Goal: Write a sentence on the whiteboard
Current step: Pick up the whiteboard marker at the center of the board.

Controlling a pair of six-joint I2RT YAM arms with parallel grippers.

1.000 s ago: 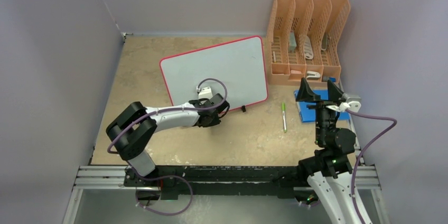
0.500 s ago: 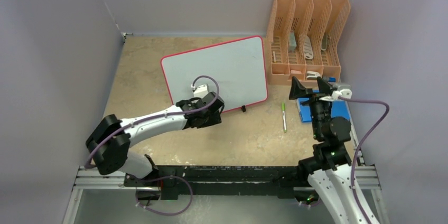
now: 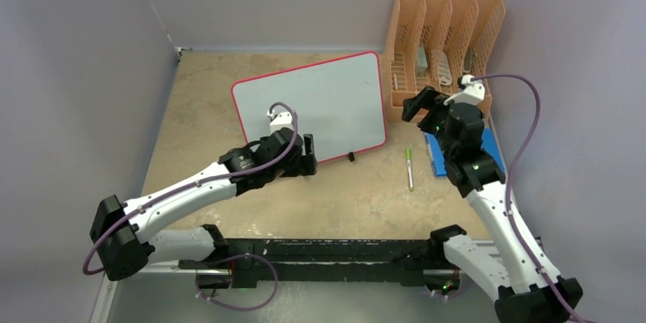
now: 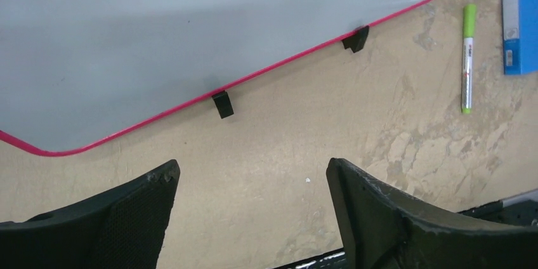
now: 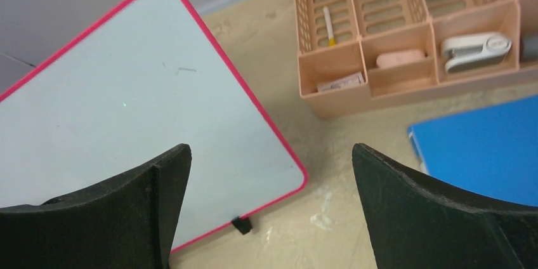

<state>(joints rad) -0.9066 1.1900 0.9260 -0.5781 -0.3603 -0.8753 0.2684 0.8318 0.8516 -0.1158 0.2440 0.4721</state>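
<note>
Whiteboard [image 3: 320, 106] propped up on table [image 3: 366, 193].
Left gripper [image 4: 250, 170] held apart at its near edge; right gripper [image 5: 271, 151] spread wide, nothing gripped.

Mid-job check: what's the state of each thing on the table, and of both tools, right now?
whiteboard: propped up on table, no writing visible
green marker: lying on table right of the board, cap on, not held
left tool: open, empty, by board's near edge
right tool: open, empty
</note>
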